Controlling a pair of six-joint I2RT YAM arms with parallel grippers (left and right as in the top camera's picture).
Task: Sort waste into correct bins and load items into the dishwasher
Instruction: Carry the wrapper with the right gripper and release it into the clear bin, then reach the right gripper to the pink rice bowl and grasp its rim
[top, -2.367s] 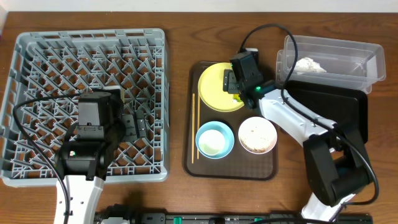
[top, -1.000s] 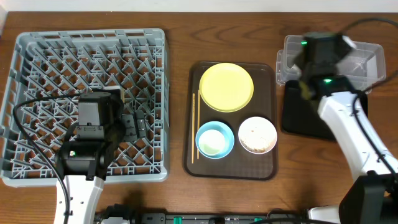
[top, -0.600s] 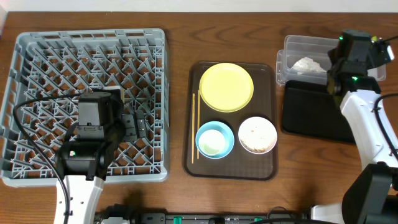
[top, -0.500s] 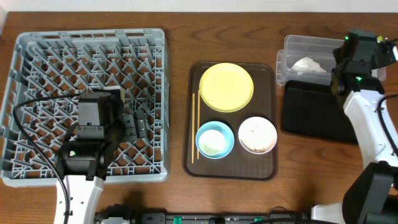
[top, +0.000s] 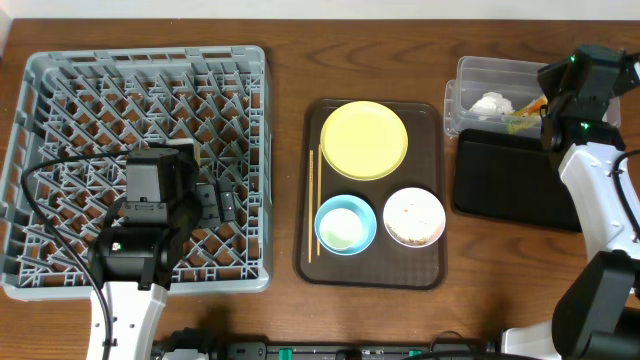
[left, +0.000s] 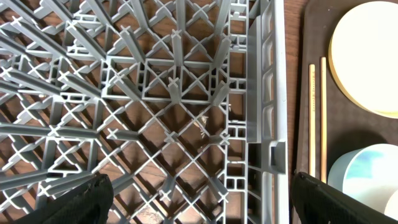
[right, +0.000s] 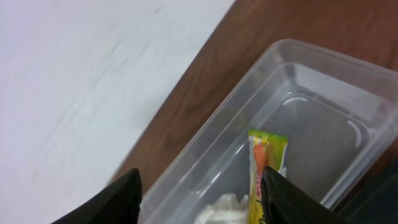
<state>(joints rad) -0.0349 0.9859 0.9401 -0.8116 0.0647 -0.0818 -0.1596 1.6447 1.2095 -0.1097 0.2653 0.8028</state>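
Inside the clear tub (top: 500, 64), the green-and-orange snack wrapper (right: 266, 167) sits beside the tissue (top: 490, 103), below the right gripper (right: 200, 186), which is partly open. The left gripper (left: 199, 193) hangs spread over the grey rack (left: 168, 99); the brown tray (top: 370, 268) carries the yellow plate (top: 364, 140), blue bowl (top: 345, 225) and pinkish bowl (top: 414, 217).

open table (top: 286, 150) gap between dish rack (top: 150, 52) and serving tray (top: 372, 272)

Dark brown wood-grain table (top: 285, 60); plain white wall (right: 74, 62) behind far edge
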